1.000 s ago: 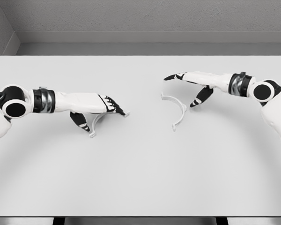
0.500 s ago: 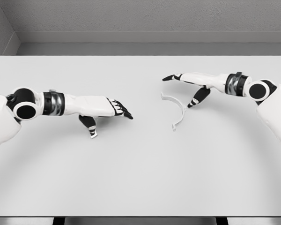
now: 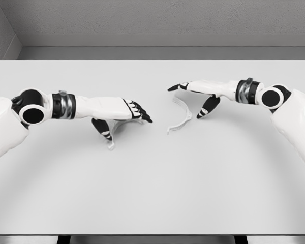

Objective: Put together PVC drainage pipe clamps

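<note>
white laminate, by the look of it, makes up the table (image 3: 152, 193), a broad pale slab that fills most of the head view and bears everything else. next in size come the two arms. the left hand (image 3: 123, 116) reaches in low over the table's left half, fingers stretched forward and thumb hooked down, and it appears to pinch the left clamp half (image 3: 111, 140) between thumb and fingers; only part of that piece shows, its lower tip below the thumb and some of its curve under the hand, so the hold is a judgement rather than a certainty. the right hand (image 3: 195, 94) hovers over the middle right, forefinger pointing left, thumb dropped, fingers loose and holding nothing. just beside and beneath it lies the right clamp half (image 3: 182, 116), a thin white arc resting on the table, its bow facing right, apart from the fingers as far as can be seen.

both halves look like light, thin moulded plastic: stiff enough to keep their curve but springy, and smooth, so likely to skid on the slick top if nudged. the free arc seems best taken across the middle of its curve, thumb inside and fingers outside, leaving the ends clear for mating.
</note>
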Available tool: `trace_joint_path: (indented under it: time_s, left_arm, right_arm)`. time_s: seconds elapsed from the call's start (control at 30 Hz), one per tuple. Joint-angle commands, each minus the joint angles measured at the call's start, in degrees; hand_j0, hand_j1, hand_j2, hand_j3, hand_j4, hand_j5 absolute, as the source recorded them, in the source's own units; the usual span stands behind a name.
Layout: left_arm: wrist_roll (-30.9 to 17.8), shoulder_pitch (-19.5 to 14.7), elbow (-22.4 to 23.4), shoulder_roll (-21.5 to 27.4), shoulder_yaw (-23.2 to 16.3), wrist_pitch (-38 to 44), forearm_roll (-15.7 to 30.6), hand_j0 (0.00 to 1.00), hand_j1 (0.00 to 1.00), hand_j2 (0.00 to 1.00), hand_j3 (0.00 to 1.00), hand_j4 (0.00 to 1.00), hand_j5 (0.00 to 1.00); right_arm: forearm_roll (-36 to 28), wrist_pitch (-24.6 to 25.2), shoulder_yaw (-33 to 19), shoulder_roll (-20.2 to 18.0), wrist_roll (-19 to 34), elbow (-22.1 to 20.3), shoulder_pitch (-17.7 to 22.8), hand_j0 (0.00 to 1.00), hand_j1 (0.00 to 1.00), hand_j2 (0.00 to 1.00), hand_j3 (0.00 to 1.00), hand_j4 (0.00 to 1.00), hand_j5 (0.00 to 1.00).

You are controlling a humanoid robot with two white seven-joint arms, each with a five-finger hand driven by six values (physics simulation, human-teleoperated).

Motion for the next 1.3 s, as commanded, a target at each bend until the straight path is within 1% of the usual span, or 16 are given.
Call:
trace_joint_path:
  time_s: [0.0,0.07,0.1,0.13,0.2,0.23,0.4,0.43,0.5,0.57,0.73,0.9,0.97,1.0,1.07,1.27]
  left_arm:
    - [0.02,-0.09,0.00,-0.86,0.35,0.14,0.40,1.00,1.00,1.00,1.00,1.00,1.00]
    - [0.02,-0.44,0.00,-1.30,0.43,0.14,0.40,1.00,1.00,1.00,1.00,1.00,1.00]
    - [0.02,-0.53,0.09,-0.68,1.66,0.14,0.40,1.00,1.00,1.00,1.00,1.00,1.00]
    - [0.02,-0.62,0.01,0.81,3.16,0.14,1.80,1.00,1.00,1.00,1.00,1.00,1.00]
    - [0.02,-0.62,-0.43,5.38,3.86,0.14,6.90,1.00,1.00,1.00,1.00,1.00,1.00]
    - [0.02,-0.18,-2.10,6.09,3.86,0.14,6.99,1.00,1.00,1.00,1.00,1.00,1.00]
    - [0.02,2.81,-2.72,4.68,3.07,0.14,6.81,1.00,1.00,1.00,1.00,1.00,1.00]
    - [0.02,3.08,-2.19,3.98,3.07,0.14,6.64,1.00,1.00,1.00,1.00,1.00,1.00]
    - [0.02,3.87,-1.49,2.84,3.25,0.14,4.62,1.00,1.00,1.00,1.00,1.00,1.00]
    - [0.02,3.87,-1.49,1.96,3.77,0.14,0.66,1.00,1.00,1.00,1.00,1.00,1.00]
    - [0.02,3.96,-1.49,1.25,3.77,0.14,-1.71,1.00,1.00,1.00,1.00,1.00,1.00]
    - [0.02,3.96,-1.49,1.43,3.60,0.14,-2.24,1.00,1.00,1.00,1.00,1.00,1.00]
    - [0.02,4.39,-1.58,1.43,3.33,0.14,-2.24,1.00,1.00,1.00,1.00,1.00,1.00]
    - [0.02,4.39,-1.58,1.25,3.33,0.14,-2.24,1.00,1.00,1.00,1.00,1.00,1.00]
    - [0.02,4.39,-1.49,0.73,3.33,0.14,-2.59,1.00,1.00,1.00,1.00,1.00,1.00]
    - [0.02,4.39,-1.40,-0.15,3.33,0.14,-3.38,1.00,1.00,1.00,1.00,1.00,1.00]
  right_arm:
    - [-0.49,0.14,-0.19,-0.04,-0.02,0.01,-0.09,1.00,1.00,1.00,1.00,1.00,1.00]
    - [-0.75,0.14,-0.45,-0.31,-0.02,1.15,-0.88,1.00,1.00,1.00,1.00,1.00,1.00]
    - [-0.84,0.14,-0.54,-0.48,-0.02,2.38,-1.58,1.00,1.00,1.00,1.00,1.00,1.00]
    - [-0.75,0.14,-0.63,-0.48,-0.02,3.53,-1.93,1.00,1.00,1.00,1.00,1.00,1.00]
    - [-0.58,0.14,-1.94,-0.48,-0.02,4.14,-2.20,1.00,1.00,1.00,1.00,1.00,1.00]
    - [-0.57,0.14,-2.38,-0.57,-0.02,4.23,-2.20,1.00,1.00,1.00,1.00,1.00,1.00]
    - [-0.49,0.14,-2.74,-0.13,-0.02,5.90,-3.78,1.00,1.00,1.00,1.00,1.00,1.00]
    - [-0.40,0.14,-2.74,0.05,-0.02,5.90,-4.31,1.00,1.00,1.00,1.00,1.00,1.00]
    - [-0.31,0.14,-2.74,0.84,-0.02,8.18,-5.45,1.00,1.00,1.00,1.00,1.00,1.00]
    - [-0.22,0.14,-2.74,1.10,-0.02,8.36,-5.80,1.00,1.00,1.00,1.00,1.00,1.00]
    - [-0.22,0.14,-2.56,1.89,-0.02,8.27,-5.98,1.00,1.00,1.00,1.00,1.00,1.00]
    - [-0.14,0.14,-2.47,2.68,-0.02,8.19,-6.33,1.00,1.00,1.00,1.00,1.00,1.00]
    - [1.36,0.14,-2.47,3.74,-0.02,8.36,-6.77,1.00,1.00,1.00,1.00,1.00,1.00]
    - [1.53,0.14,-2.47,4.53,-0.02,8.80,-6.77,1.00,1.00,1.00,1.00,1.00,1.00]
    - [4.00,0.14,-2.65,6.81,-0.02,11.70,-7.65,1.00,1.00,1.00,1.00,1.00,1.00]
    - [4.26,0.14,-2.65,8.04,-0.02,12.93,-8.96,1.00,1.00,1.00,1.00,1.00,1.00]
